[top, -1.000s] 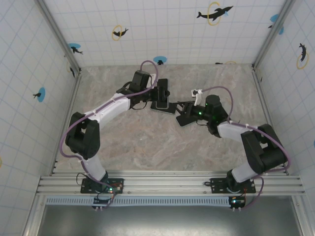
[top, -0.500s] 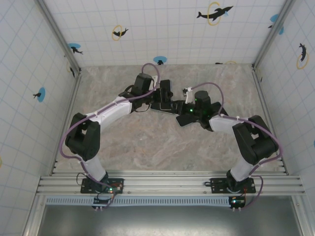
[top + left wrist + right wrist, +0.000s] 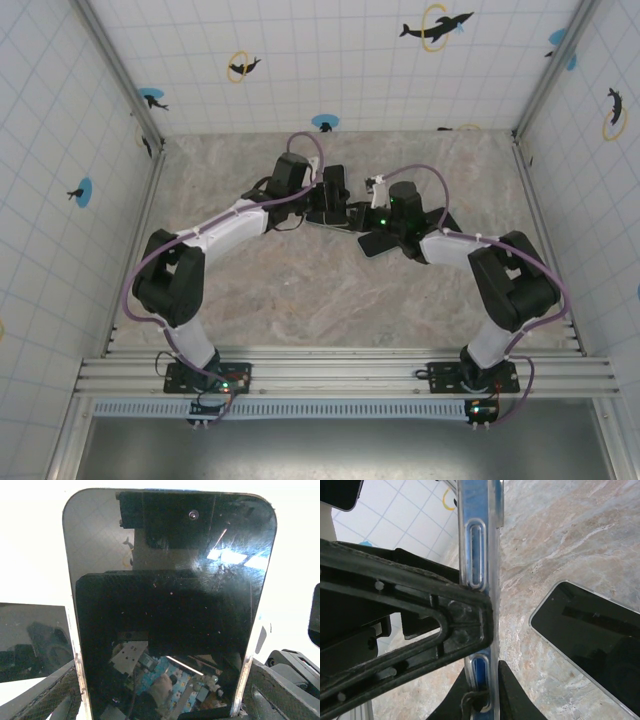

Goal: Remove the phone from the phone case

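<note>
In the top view the left arm reaches from its base at 7 o'clock up to the middle of the desk (image 3: pixel 300 300). The left end effector (image 3: pixel 332 192) sits just toward 12 o'clock from the centre. It is clenched on the phone (image 3: pixel 170 630), which stands upright between its fingers (image 3: pixel 50 700). One finger is at the phone's lower 7 o'clock corner and the other at its 5 o'clock corner. The phone's glossy black screen faces the left wrist camera and mirrors the rig. Pale strips run down both of its long sides. I cannot tell whether these strips, or the blue edge (image 3: pixel 476 540) seen from the right wrist, belong to the phone or to a case around it.

The blue edge runs from 12 to 6 o'clock in the right wrist view and carries two long side buttons. Toward 4 o'clock from it, a black slab (image 3: pixel 590 650) with rounded corners lies flat on the marbled desk, apart from the phone.

The right arm comes in from 5 o'clock. The right end effector (image 3: pixel 363 213) meets the phone from the 3 o'clock side, close to the left one. One black finger (image 3: pixel 395 605) lies with its tip against the blue edge, between the two buttons. This end effector is clenched on the phone.
</note>
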